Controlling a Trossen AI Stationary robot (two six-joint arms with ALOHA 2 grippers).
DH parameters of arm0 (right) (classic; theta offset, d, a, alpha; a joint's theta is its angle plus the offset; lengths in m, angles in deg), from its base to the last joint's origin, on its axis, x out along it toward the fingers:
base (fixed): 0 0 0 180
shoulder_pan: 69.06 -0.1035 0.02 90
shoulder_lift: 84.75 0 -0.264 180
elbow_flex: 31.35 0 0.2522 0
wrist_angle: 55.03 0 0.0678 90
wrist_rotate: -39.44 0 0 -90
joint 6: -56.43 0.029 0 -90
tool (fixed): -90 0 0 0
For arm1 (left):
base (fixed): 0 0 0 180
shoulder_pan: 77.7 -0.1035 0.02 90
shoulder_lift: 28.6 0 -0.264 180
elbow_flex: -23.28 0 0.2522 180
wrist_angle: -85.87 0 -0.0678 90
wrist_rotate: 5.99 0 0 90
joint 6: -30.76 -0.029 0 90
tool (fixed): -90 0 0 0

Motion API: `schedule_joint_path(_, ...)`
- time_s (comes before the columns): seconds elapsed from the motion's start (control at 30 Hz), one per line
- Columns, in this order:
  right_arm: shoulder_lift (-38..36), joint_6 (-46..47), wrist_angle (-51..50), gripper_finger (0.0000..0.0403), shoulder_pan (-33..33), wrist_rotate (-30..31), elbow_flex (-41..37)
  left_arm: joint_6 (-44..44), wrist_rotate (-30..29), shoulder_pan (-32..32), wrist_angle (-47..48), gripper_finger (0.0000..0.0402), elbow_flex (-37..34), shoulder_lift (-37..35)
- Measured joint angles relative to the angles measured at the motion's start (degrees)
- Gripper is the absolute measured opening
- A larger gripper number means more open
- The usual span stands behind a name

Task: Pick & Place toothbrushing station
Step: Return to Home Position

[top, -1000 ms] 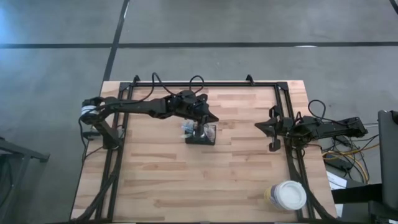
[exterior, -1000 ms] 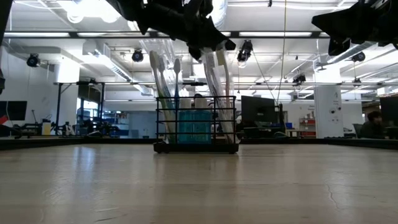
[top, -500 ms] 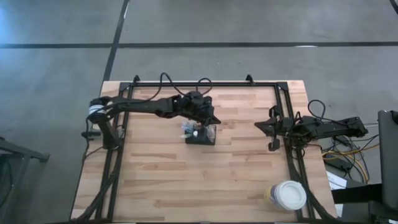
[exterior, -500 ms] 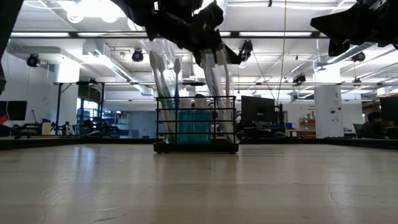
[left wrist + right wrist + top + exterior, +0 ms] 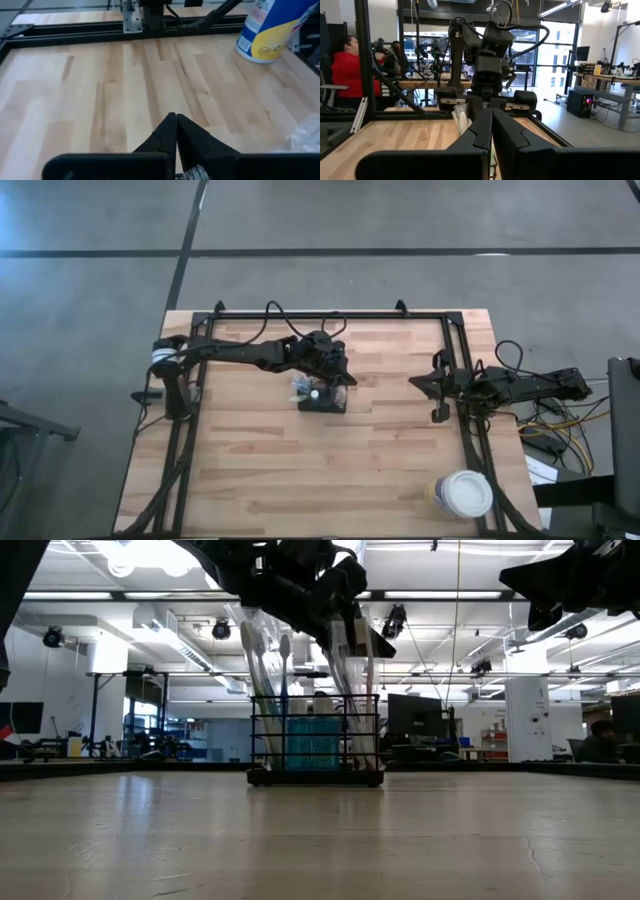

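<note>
The toothbrushing station (image 5: 322,398) is a small black wire-mesh caddy. It stands on its base on the wooden table, a little behind the middle, and also shows in the low view (image 5: 315,745). Plastic-wrapped toothbrushes (image 5: 262,670) stick up out of it, around a teal item. My left gripper (image 5: 343,378) is shut and hangs just above the caddy's right end, tipped downward; it also shows in the low view (image 5: 350,615) and in its wrist view (image 5: 175,117). My right gripper (image 5: 415,384) is shut and waits at the table's right side, above the table top. My left gripper's shut fingers stand among the tops of the wrapped toothbrushes (image 5: 352,640) in the low view. I cannot tell whether they touch them. The left wrist view shows bare table in front of the fingertips (image 5: 167,131).
A round white-lidded tub (image 5: 462,495) with a blue and yellow label stands at the table's near right corner and shows in the left wrist view (image 5: 270,27). A black rail frame (image 5: 330,313) runs around the table. People sit in the room behind (image 5: 347,60).
My left arm's wrist has gone a little toward the table's right edge, over the caddy, and the gripper has tipped more steeply downward toward the toothbrush tops. The caddy has stayed in place.
</note>
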Motion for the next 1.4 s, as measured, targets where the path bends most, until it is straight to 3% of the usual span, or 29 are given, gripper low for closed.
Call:
schedule_joint_path(0.23,0.0,-0.17,-0.04,0.0008,0.0,-0.01,0.0,-0.31,1.52,0.68,-0.52,0.0073,0.23,-0.5)
schedule_joint_path(0.57,0.09,-0.07,-0.35,0.0008,0.0,-0.04,0.0,0.45,3.09,0.68,-0.3,0.0236,2.42,-0.57)
schedule_joint_path(0.77,0.09,-0.02,-0.35,0.0008,0.0,-0.07,0.0,-0.35,3.04,0.68,2.95,0.0284,5.41,-1.1)
schedule_joint_path(1.07,0.09,-0.17,-0.35,0.0008,0.0,-0.15,0.0,-1.51,2.82,0.68,5.61,0.0289,6.43,-5.07)
schedule_joint_path(1.2,0.09,-0.05,-0.33,0.0008,0.0,-0.15,0.0,-4.58,3.08,0.66,11.62,0.0282,6.38,-9.44)
schedule_joint_path(1.3,0.07,0.0,-0.41,0.0008,0.0,-0.15,0.0,-7.86,3.15,0.91,17.96,0.0249,5.66,-14.94)
schedule_joint_path(1.4,0.07,0.0,-0.78,0.0008,0.0,-0.15,0.0,-7.84,1.8,0.94,19.96,0.0189,1.64,-22.61)
